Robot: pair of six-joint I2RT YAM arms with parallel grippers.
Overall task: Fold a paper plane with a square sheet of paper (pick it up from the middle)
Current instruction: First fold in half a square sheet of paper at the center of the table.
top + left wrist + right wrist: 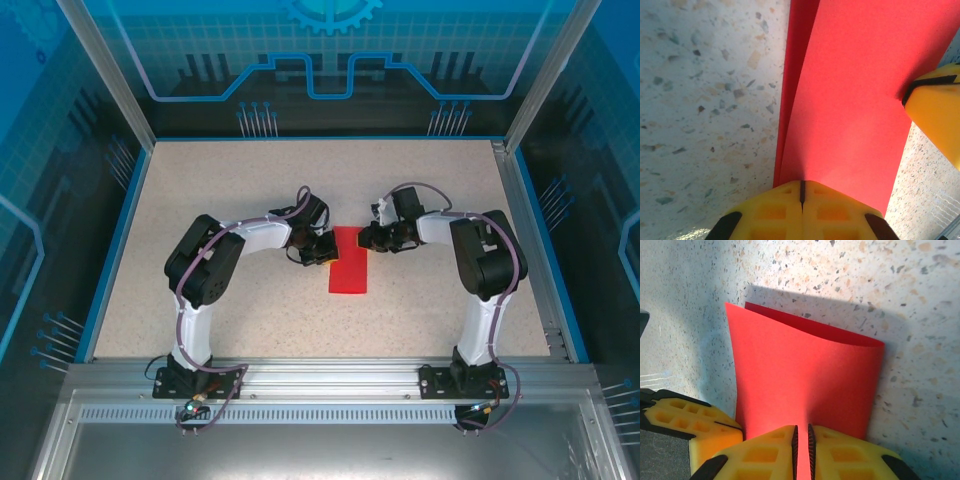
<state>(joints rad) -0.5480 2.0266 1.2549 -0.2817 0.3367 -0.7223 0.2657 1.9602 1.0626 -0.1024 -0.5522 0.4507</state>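
Note:
The square sheet of paper [348, 262] is bright red and lies doubled over into a narrow strip at the table's middle. Both grippers are at its long sides. My left gripper [328, 247] comes from the left, and in its wrist view the gripper [802, 187] is shut on the paper [850, 100], whose upper layer lifts off the lower one. My right gripper [366, 240] comes from the right. In its own view the gripper [801, 432] has its jaws a narrow slit apart, with the paper [805, 375] showing between them.
The speckled tabletop [250, 180] is bordered by blue edges and an aluminium frame [320, 375] at the near side. The other gripper's yellow finger shows in each wrist view: the right finger [937, 110] and the left finger [690, 420], close beside the paper.

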